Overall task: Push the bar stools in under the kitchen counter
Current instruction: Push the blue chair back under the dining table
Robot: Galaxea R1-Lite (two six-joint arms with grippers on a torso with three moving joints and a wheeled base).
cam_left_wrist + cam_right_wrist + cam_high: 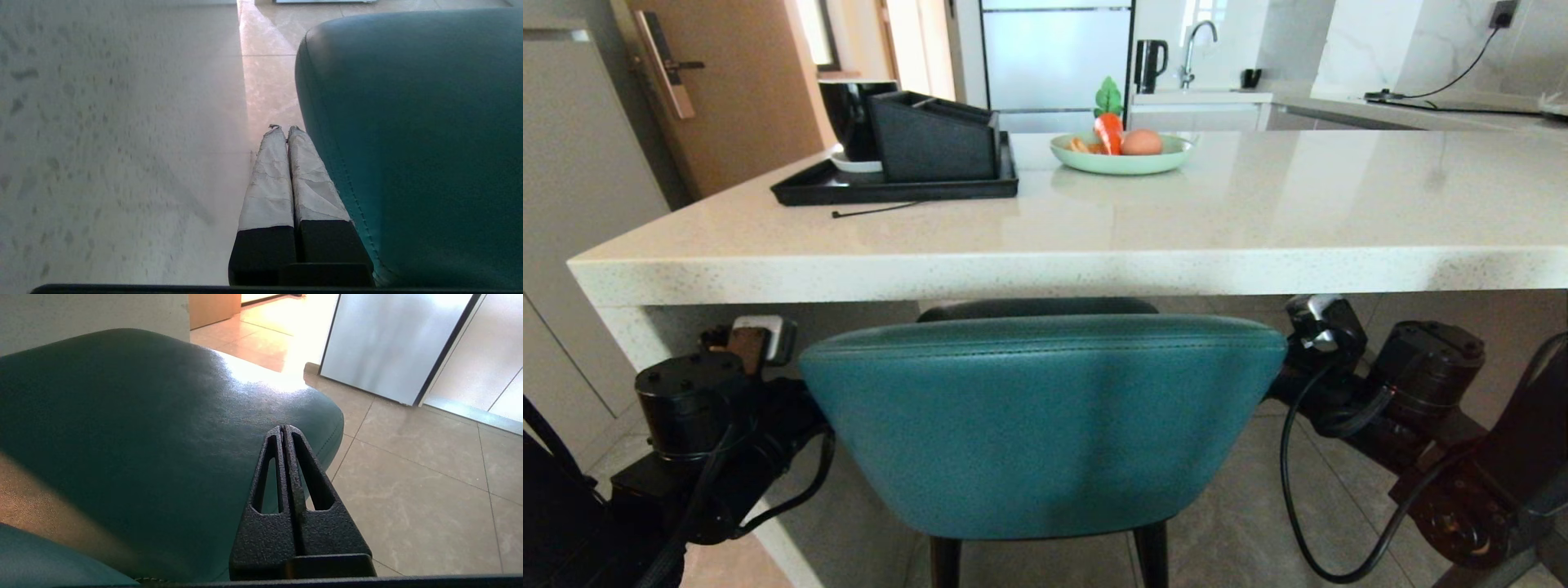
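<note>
Both arms reach forward low, flanking the teal leather stool with rounded back (1042,425), which stands under the edge of the glossy white stone table (1094,237). The left gripper (286,130), fingers pressed together, lies alongside the stool's side. The right gripper (283,430), likewise closed and empty, rests by the seat's edge.

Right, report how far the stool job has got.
Done: the teal stool stands close to the kitchen counter, its seat partly under the edge. In hand: left gripper and right gripper, both shut, flank it. Left: its back is not yet at the counter edge; no grey stool is in view.
</note>
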